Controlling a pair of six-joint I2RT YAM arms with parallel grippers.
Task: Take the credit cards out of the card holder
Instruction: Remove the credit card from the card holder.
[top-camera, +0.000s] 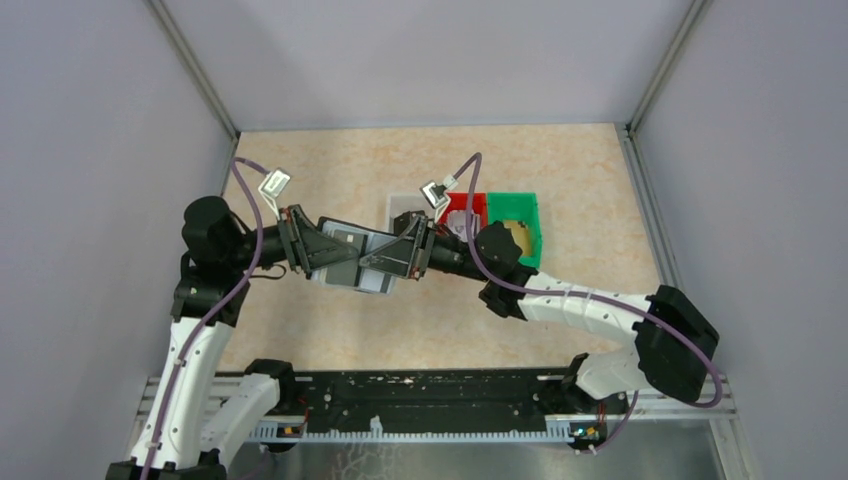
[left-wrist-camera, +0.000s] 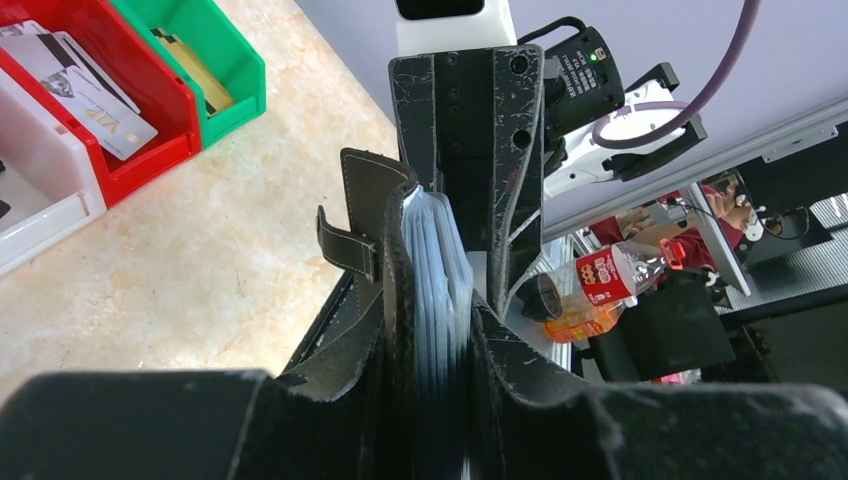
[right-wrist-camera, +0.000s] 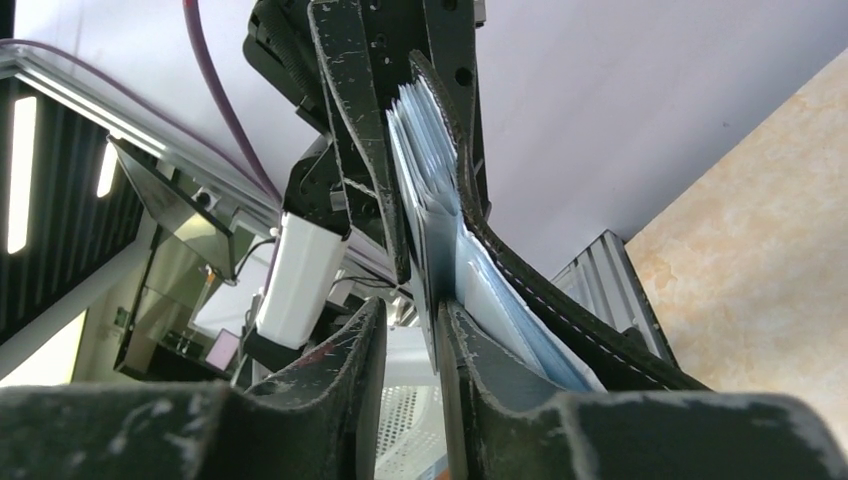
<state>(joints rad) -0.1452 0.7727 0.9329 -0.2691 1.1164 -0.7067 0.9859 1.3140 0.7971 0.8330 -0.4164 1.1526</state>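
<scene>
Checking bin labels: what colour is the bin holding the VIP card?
The bin is red; the left wrist view shows it best.

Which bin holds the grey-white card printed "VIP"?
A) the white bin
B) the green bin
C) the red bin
C: in the left wrist view the VIP card lies on other grey-white cards inside the red bin.

You're in a robotics lab, inside a test cell.
Plain grey wall panels (top-camera: 100, 150) framed by aluminium posts (top-camera: 195, 65) box in your beige tabletop (top-camera: 300, 330), a black mounting rail (top-camera: 440, 400) runs along its near edge, and a drinks bottle (left-wrist-camera: 598, 285) sits among dark equipment (left-wrist-camera: 670, 330) outside.
</scene>
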